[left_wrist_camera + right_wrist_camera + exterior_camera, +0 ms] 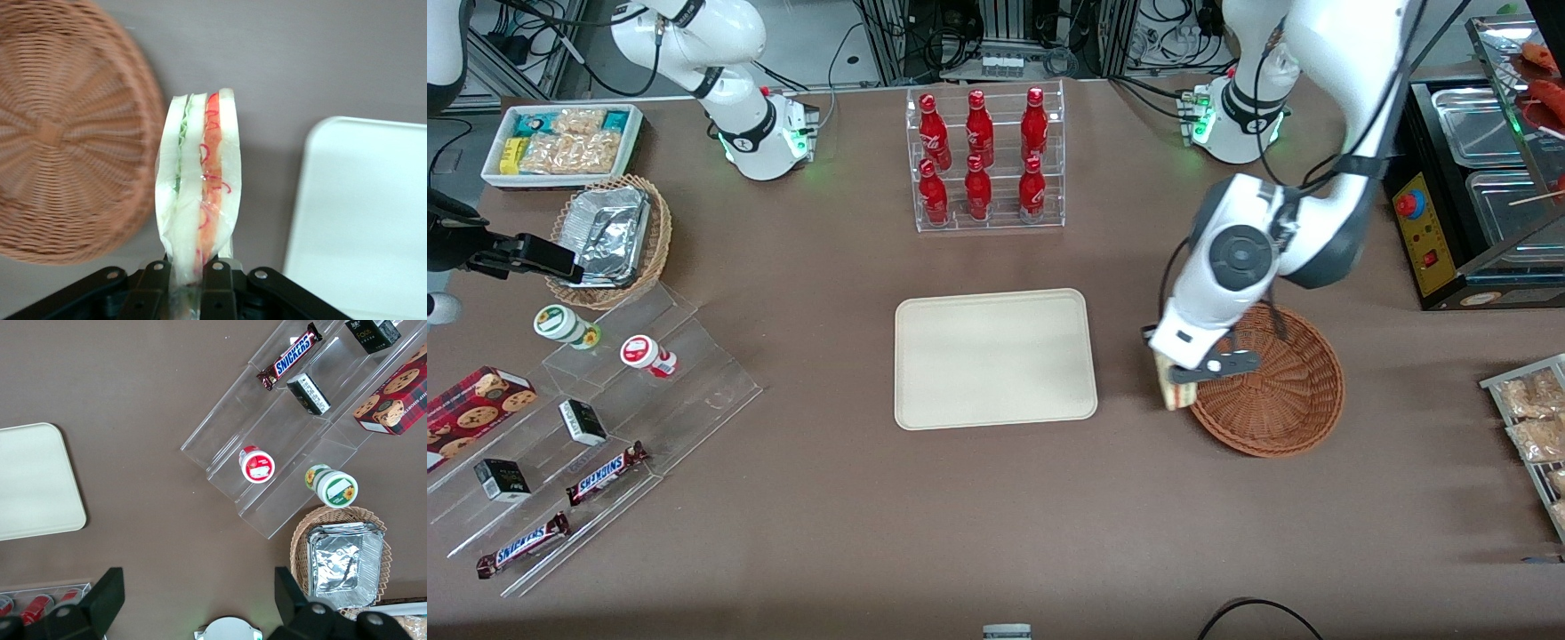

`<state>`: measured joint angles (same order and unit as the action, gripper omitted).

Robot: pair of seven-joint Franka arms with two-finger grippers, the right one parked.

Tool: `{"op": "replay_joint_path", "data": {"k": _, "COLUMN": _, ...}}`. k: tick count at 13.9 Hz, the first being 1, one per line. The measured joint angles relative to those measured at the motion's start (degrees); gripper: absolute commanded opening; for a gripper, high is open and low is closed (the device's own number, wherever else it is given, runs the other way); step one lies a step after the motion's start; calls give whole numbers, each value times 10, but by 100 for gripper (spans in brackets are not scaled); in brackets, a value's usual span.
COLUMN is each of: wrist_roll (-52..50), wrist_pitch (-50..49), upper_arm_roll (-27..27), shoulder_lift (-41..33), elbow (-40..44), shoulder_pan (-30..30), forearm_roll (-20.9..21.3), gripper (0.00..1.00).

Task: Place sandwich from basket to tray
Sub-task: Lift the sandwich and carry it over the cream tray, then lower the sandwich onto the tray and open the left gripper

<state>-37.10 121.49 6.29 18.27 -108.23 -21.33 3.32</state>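
Gripper [186, 275] pinches sandwich [197, 190], held above basket [1280, 391] rim, centre-right of front view; tray [925, 400] bare.

The sandwich [199, 190], a clear-wrapped wedge of white bread with green and red filling, hangs pinched in the gripper [189, 272] above the table between the basket [1280, 391] and the tray [996, 358]. The round reddish-brown wicker basket holds nothing; the cream tray lies flat and bare.

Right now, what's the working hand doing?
Left hand: closed on the sandwich, held above the table between basket and tray.
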Motion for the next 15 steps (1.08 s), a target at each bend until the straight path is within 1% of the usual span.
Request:
{"op": "replay_joint_path", "data": {"k": 3, "wrist_roll": -32, "wrist_pitch": 0, "upper_arm_roll": 1, "shoulder_lift": 40, "elbow": 43, "shoulder_pan": -55, "forearm_roll": 0, "gripper": 0}}
{"op": "replay_joint_path", "data": {"k": 8, "wrist_roll": -118, "wrist_pitch": 0, "upper_arm_roll": 1, "shoulder_lift": 118, "elbow": 128, "shoulder_pan": -131, "forearm_roll": 0, "gripper": 0}}
{"op": "replay_joint_path", "data": {"k": 15, "wrist_roll": -179, "wrist_pitch": 0, "upper_arm_roll": 1, "shoulder_lift": 205, "elbow": 226, "shoulder_pan": -182, "forearm_roll": 0, "gripper": 0}}
